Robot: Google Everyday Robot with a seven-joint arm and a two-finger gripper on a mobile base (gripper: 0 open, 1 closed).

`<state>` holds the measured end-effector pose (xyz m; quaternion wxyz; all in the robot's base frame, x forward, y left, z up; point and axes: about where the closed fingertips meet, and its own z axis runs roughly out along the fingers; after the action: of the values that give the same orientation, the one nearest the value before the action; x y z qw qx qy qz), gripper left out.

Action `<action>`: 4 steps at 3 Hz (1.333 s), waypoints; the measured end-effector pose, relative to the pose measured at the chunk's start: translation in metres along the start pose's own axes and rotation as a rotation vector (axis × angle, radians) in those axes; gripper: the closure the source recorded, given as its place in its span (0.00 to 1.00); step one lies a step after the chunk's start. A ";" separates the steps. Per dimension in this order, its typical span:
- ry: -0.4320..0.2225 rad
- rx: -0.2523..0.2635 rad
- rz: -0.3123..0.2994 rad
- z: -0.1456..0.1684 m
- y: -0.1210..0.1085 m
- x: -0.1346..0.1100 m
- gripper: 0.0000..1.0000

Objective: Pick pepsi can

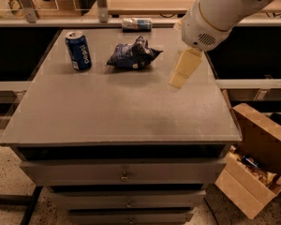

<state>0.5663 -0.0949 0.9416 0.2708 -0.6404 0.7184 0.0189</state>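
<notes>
Gripper [180, 77] poised above the right half of the grey table [117, 116], empty-handed.
The pepsi can [78, 51] stands upright at the table's far left corner, well apart from the gripper; whether the gripper is spread or closed cannot be told. A crumpled blue snack bag [132, 55] lies between them, a silver-and-blue can [136, 24] lies on its side at the far edge, and a cardboard box [260, 161] sits on the floor at right.

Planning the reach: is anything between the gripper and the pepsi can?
Yes. The snack bag lies on the table between the gripper, over the right side, and the pepsi can at back left.
</notes>
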 end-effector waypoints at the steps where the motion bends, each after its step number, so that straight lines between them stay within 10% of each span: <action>1: -0.109 0.005 -0.018 0.022 -0.016 -0.036 0.00; 4: -0.332 -0.093 -0.024 0.091 -0.045 -0.144 0.00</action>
<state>0.6457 0.0618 0.9378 0.3559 -0.6490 0.6544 0.1544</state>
